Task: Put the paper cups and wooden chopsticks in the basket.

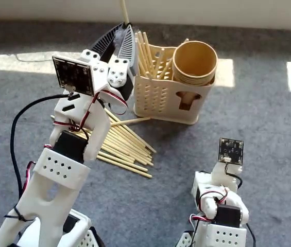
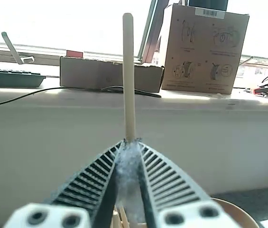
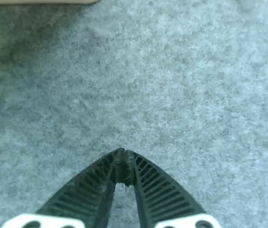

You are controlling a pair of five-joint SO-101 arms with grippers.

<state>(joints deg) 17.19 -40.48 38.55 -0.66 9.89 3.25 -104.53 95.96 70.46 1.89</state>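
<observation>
The left claw [image 1: 123,27] pinched a pale wooden chopstick [image 2: 129,71]; beside it, the cream slotted plastic basket [image 1: 163,103] held stacked tan paper cups [image 1: 194,64] and more chopsticks [image 1: 146,51]. The right claw [image 3: 123,155] was pressed together.

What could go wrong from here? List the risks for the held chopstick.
The left gripper pinches the wooden chopstick at its very tips, so it may pivot or slip. The basket already holds many leaning chopsticks; the new one could catch on them and fall outside.
</observation>
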